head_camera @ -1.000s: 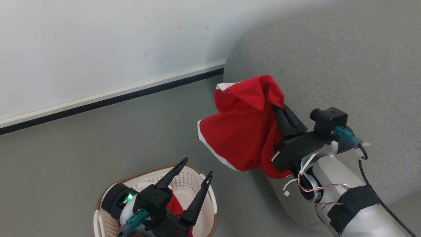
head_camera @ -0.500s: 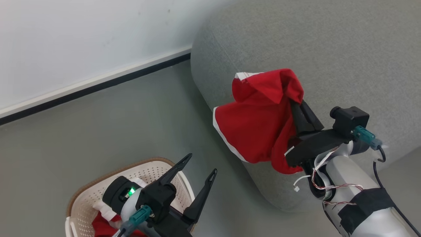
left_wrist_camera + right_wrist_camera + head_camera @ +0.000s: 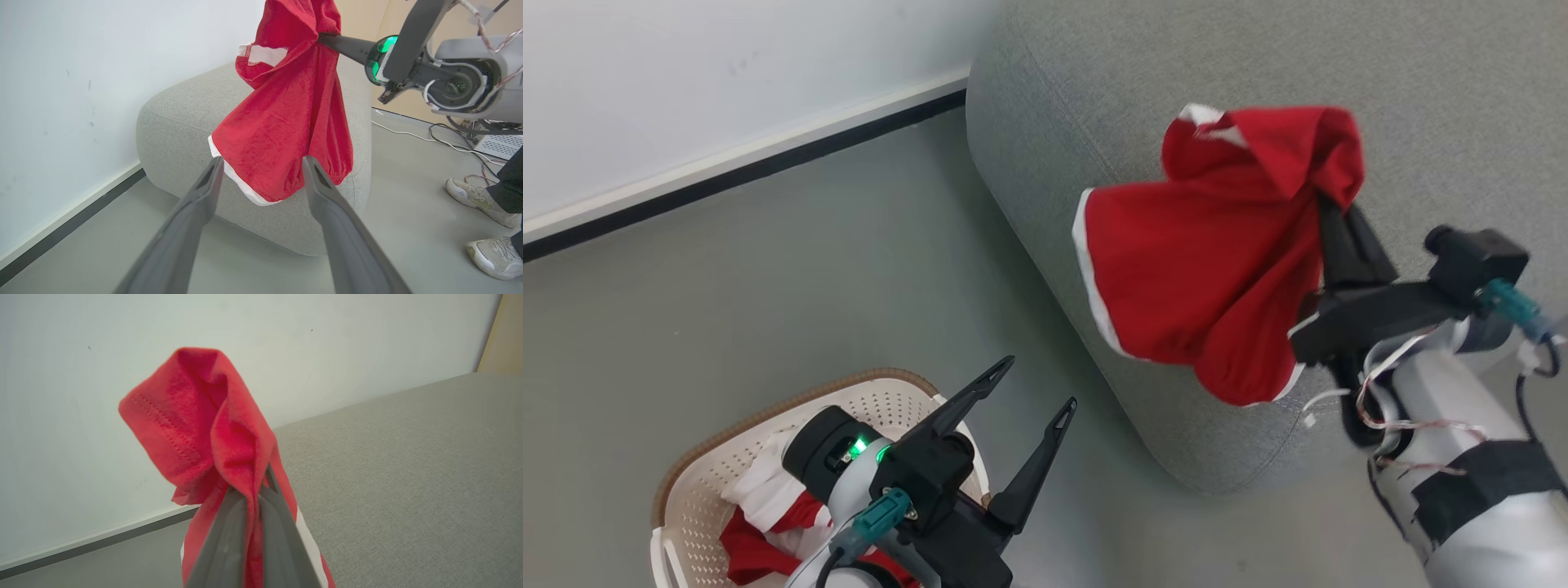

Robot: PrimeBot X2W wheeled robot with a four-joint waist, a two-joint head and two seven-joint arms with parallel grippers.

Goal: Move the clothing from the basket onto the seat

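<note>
A red garment with white trim (image 3: 1209, 269) hangs in the air from my right gripper (image 3: 1327, 200), which is shut on its bunched top above the grey seat (image 3: 1421, 98). The same garment (image 3: 286, 122) dangles over the seat's rounded corner (image 3: 175, 122) in the left wrist view, and its pinched fold (image 3: 204, 428) shows in the right wrist view between the shut fingers (image 3: 229, 547). A second red and white garment (image 3: 768, 523) lies in the cream basket (image 3: 711, 457) at lower left. My left gripper (image 3: 1037, 384) stands open and empty beside the basket.
Grey floor (image 3: 768, 286) lies between the basket and the seat, bounded by a white wall with a dark baseboard (image 3: 727, 171). A person's white shoes (image 3: 482, 220) and loose cables (image 3: 412, 134) lie on the floor beyond the seat.
The head camera has swung, shifting the seat and the basket leftward in view. My right gripper has carried the red garment level to the right, further over the seat.
</note>
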